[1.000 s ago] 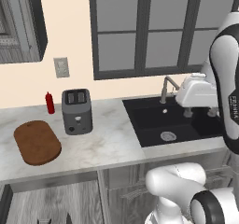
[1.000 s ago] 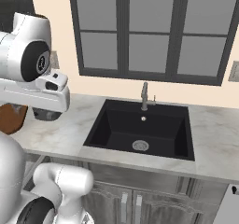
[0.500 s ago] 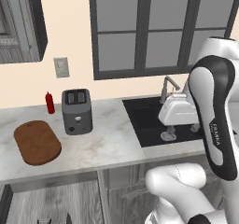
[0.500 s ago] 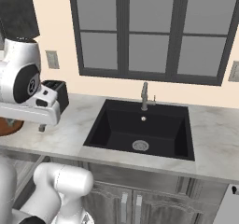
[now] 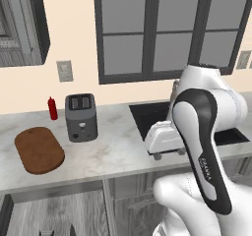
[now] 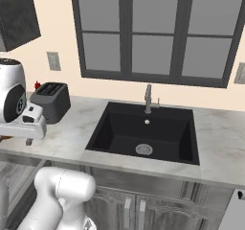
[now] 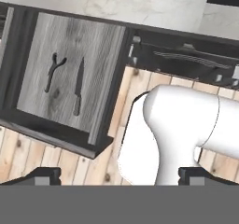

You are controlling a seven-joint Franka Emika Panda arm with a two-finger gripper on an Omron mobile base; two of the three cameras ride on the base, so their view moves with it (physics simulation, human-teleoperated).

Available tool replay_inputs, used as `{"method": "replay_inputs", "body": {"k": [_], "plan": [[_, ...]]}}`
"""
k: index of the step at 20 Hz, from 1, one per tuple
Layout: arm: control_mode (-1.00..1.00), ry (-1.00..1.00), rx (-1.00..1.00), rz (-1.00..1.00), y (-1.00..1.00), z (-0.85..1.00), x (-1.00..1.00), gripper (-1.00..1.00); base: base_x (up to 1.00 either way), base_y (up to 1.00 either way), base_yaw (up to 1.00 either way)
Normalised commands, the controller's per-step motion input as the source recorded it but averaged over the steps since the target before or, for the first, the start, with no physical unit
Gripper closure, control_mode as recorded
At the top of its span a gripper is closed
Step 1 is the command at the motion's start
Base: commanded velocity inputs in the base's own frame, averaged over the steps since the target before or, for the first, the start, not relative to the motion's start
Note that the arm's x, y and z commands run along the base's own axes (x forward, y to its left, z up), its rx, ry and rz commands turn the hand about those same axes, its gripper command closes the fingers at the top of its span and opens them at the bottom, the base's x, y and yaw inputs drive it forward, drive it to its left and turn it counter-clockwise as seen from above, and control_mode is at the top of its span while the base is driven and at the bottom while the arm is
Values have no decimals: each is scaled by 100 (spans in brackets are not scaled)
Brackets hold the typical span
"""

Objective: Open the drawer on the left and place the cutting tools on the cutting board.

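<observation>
The drawer [image 7: 102,64] stands pulled out below the counter, its grey wood-grain floor showing in the hand view. On that floor lie a small knife [image 7: 78,93] with a dark handle and, to its left, a dark Y-shaped peeler. The reddish-brown cutting board [image 5: 39,150] rests on the counter at the left, left of the toaster. My gripper [image 5: 170,154] hangs over the counter's front edge by the sink's left side, well right of the board. Its fingertips [image 7: 43,175] stand wide apart, open with nothing between them. In the right base view the gripper [image 6: 28,139] sits at the far left.
A dark toaster [image 5: 81,117] and a red bottle [image 5: 52,108] stand at the back of the marble counter [image 5: 113,151]. The black sink [image 6: 143,135] with its faucet [image 6: 149,98] lies to the right. Grey cabinet doors [image 6: 131,210] run below.
The hand has swung left from over the sink and come down toward the counter's front edge. Its fingers have stayed open. The drawer, board and toaster have not moved.
</observation>
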Motion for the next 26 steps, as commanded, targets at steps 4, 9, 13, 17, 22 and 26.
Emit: {"method": "replay_inputs", "body": {"k": [4, 9, 13, 17, 22, 26], "plan": [[-100, 0, 0, 17, 11, -18, 0, -100, 0, 0, 0], [-100, 0, -1, 12, 8, 0, -17, -100, 0, 0, 0], [-100, 0, -1, 7, 35, 0, -15, -100, 0, 0, 0], [-100, 0, -1, 7, 38, 0, 0, -100, 0, 0, 0], [-100, 0, -1, 2, 37, 0, 0, -100, 0, 0, 0], [-100, 0, 0, 0, 28, -1, 0, -100, 0, 0, 0]]}}
